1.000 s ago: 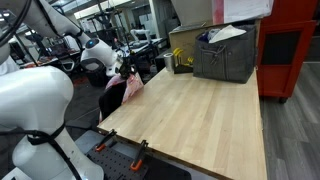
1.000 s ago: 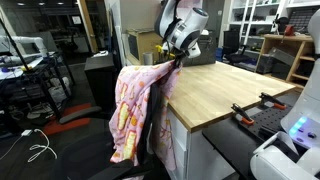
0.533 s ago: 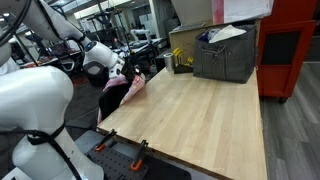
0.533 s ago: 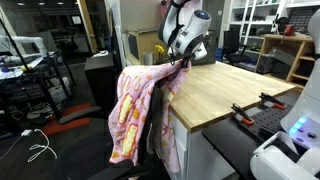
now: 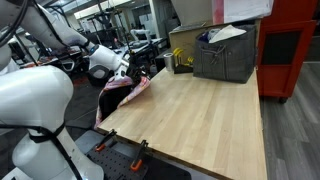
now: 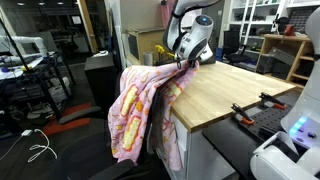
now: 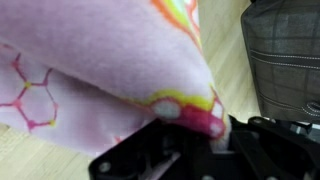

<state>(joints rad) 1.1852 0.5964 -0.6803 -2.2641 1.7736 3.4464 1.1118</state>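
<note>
A pink cloth with yellow and orange patterns [image 6: 140, 105] hangs over the back of a dark chair at the edge of a wooden table [image 6: 215, 90]. My gripper [image 6: 186, 62] is shut on the cloth's upper corner and holds it at the table's edge. In an exterior view the cloth [image 5: 128, 92] stretches from the chair onto the table [image 5: 200, 115] corner, with the gripper [image 5: 143, 76] at its tip. In the wrist view the pink cloth [image 7: 100, 60] fills most of the frame, and its corner sits between the dark fingers [image 7: 205, 135].
A grey bin [image 5: 225, 55] with papers stands at the table's far end, also in the wrist view [image 7: 285, 50]. A red cabinet [image 5: 290, 45] stands beside the table. Orange clamps [image 5: 140, 148] grip the near table edge. A wooden shelf [image 6: 285, 55] stands behind.
My gripper has moved over the table edge, pulling the cloth's corner with it. The cloth now spreads wider off the chair and partly onto the table.
</note>
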